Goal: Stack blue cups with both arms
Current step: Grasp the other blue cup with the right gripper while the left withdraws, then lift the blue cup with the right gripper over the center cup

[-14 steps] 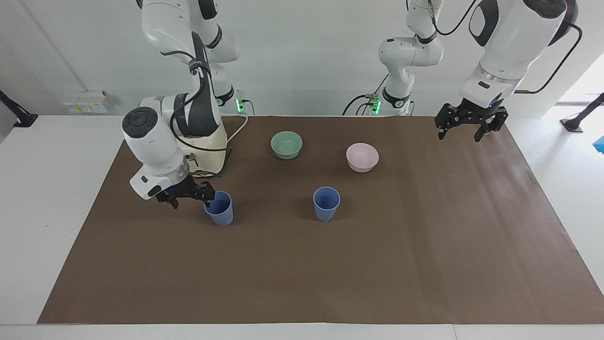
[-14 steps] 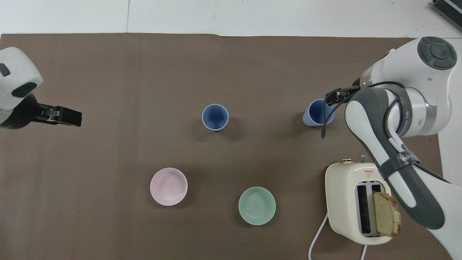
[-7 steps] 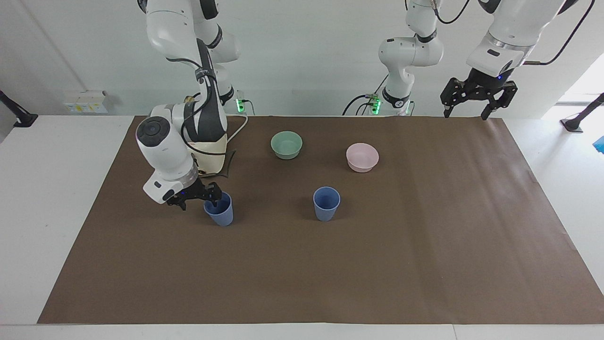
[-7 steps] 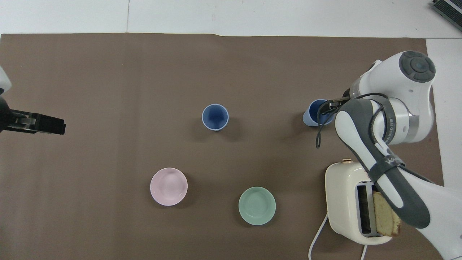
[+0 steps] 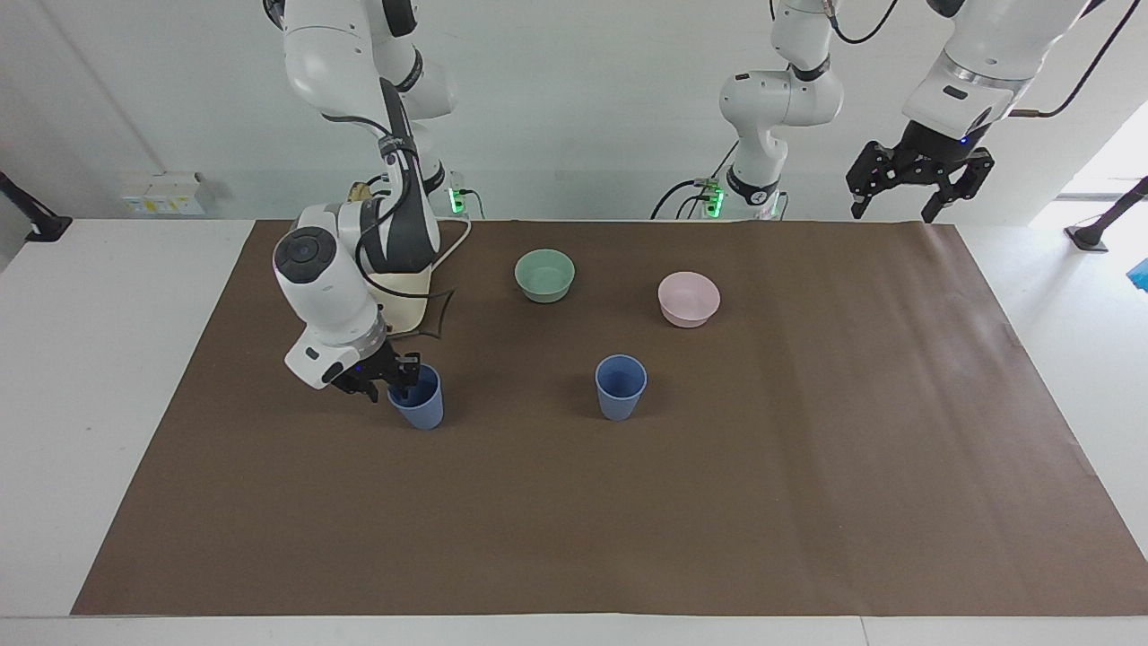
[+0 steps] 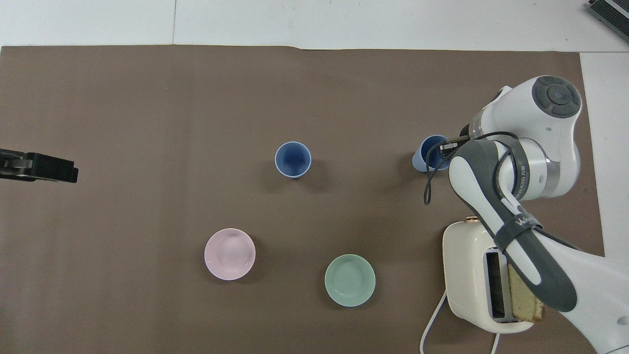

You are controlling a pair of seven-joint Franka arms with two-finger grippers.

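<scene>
While the right arm reaches down at its own end of the brown mat (image 5: 574,502), the right gripper (image 5: 384,377) sits at the rim of the first blue cup (image 5: 418,400); one finger looks to dip inside the mouth and the other stays outside the wall, but whether the jaws have pinched the wall I cannot tell. That cup stands upright on the mat, just beside the cream toaster (image 6: 471,275) and farther from the robots than it. In the overhead view the toaster has a slice of bread (image 6: 526,301) in one slot, partly covered by the right arm's forearm. The second blue cup (image 5: 621,387) stands upright near the middle of the mat, apart from the first, untouched, mouth up. Nearer to the robots than the cups sit the pale green bowl (image 5: 544,274) and the pink bowl (image 5: 689,299), side by side with a gap, the pink one toward the left arm's end. The cups are not stacked. The left gripper (image 5: 922,179) hangs raised in the air over the left arm's end of the mat about midway along that end, jaws spread wide, holding nothing; that arm is still rising. In the overhead view only its black tip (image 6: 39,167) shows at the frame edge.
</scene>
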